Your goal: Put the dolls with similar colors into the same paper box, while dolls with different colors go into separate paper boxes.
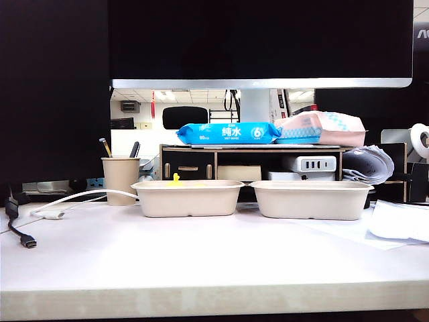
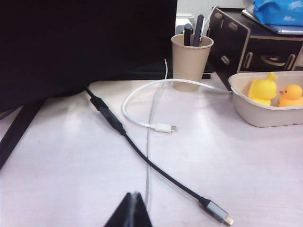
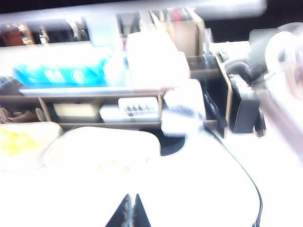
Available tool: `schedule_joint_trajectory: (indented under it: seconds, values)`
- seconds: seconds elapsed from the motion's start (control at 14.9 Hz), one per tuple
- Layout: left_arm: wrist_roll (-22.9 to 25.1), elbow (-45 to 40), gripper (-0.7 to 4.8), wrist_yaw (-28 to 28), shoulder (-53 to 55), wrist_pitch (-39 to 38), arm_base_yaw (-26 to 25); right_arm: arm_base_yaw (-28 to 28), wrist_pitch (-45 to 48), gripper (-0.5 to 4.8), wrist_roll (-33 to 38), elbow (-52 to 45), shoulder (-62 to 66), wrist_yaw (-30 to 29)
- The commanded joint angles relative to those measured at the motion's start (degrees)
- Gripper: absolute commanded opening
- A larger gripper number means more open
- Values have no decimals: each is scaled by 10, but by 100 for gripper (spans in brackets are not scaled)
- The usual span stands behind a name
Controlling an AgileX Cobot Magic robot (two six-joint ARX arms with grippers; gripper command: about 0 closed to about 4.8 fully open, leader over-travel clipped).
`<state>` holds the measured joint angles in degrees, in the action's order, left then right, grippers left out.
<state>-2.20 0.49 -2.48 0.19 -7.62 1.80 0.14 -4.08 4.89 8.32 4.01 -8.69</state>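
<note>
1. The left end effector shows in its wrist view only as a dark tip with the jaws pressed together, gripping nothing. It hangs low over the table, above a black cable and a white cable.
2. Ahead of it and off to one side sits the left paper box, with two yellow ducks side by side inside; like colours share one tray, as the task asks.
3. The right end effector is also pinched shut and empty, its view smeared by motion. The right paper box lies just ahead of it; faint orange specks show inside, but the white dolls cannot be made out.
4. In the exterior view both boxes stand side by side near the pen cup, and only a duck's top peeks over a rim. Neither arm appears there.
5. With both end effectors empty and no doll on the table, the sorting looks finished.
</note>
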Motion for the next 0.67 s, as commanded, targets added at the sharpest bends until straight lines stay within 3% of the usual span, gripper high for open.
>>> schedule_joint_trajectory:
  seconds: [0.07, 0.27, 0.67]
  values:
    - [2, 0, -5, -2, 0, 4, -1, -23, 31, -5, 3, -76, -39, 26]
    - [2, 0, -5, -2, 0, 4, -1, -27, 29, -5, -4, -80, -38, 73]
    - [2, 0, -5, -2, 0, 4, -1, -2, 39, -5, -4, -80, -38, 60]
